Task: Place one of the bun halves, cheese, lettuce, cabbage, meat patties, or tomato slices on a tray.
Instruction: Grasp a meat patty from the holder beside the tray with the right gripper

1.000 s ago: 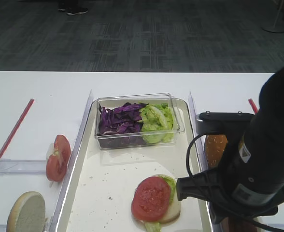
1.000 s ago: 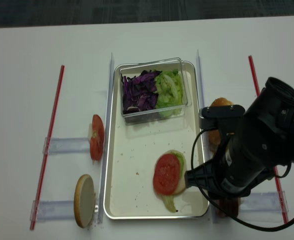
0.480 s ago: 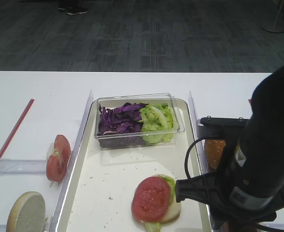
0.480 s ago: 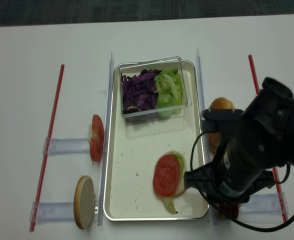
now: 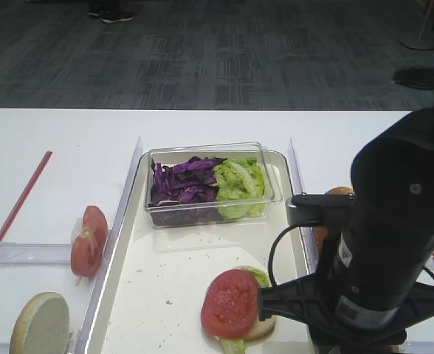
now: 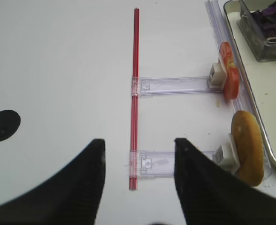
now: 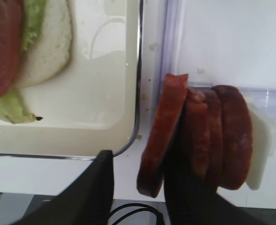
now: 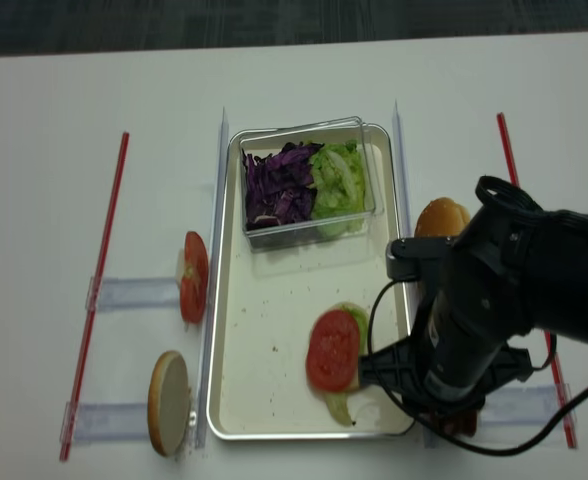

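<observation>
Tomato slice (image 5: 231,302) atop lettuce (image 5: 257,277) and bun half (image 5: 261,322) on tray (image 5: 165,273); meat patties (image 7: 199,138) right of tray.

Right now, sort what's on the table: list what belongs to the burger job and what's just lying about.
Job:
tray
stacked bun half, lettuce, tomato slice
meat patties, right gripper straddling the front one
clear box of cabbage
spare tomato slice, spare buns

Lying about:
red rods
plastic rails
</observation>
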Robot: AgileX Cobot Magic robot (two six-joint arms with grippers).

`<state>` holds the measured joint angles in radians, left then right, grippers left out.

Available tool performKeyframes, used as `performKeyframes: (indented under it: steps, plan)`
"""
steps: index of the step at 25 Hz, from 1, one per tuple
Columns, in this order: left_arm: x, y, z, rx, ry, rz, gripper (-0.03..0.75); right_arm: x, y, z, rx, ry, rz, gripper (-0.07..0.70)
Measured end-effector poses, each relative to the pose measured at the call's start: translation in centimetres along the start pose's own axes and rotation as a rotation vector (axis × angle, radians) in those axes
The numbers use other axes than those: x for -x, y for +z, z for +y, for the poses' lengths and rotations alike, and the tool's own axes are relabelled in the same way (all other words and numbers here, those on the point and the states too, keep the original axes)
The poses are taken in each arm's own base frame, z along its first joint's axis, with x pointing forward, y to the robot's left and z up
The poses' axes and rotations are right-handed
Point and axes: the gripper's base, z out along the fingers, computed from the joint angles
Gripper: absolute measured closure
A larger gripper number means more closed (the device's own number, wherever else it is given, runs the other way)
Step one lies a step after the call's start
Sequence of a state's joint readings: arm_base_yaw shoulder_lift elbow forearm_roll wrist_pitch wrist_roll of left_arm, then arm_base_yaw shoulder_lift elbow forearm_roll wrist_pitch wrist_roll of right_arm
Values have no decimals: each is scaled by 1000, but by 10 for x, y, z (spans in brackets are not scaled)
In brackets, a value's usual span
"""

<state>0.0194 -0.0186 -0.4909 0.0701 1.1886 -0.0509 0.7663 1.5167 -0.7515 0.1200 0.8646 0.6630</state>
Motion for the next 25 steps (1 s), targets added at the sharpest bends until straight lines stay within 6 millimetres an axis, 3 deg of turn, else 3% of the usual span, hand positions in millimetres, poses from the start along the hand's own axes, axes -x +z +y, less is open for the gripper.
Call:
performKeyframes:
  steps: [5, 11, 19, 25]
  plan:
    - [0, 0, 0, 0, 0, 0, 402, 2, 1, -2, -24, 0, -14, 337]
    - [0, 0, 0, 0, 0, 0, 402, 3, 1, -3, -38, -7, -25, 426]
    - [0, 0, 0, 0, 0, 0, 402, 3, 1, -4, -52, -1, -25, 453]
    - [0, 0, 0, 0, 0, 0, 402, 3, 1, -5, -59, -3, -25, 520]
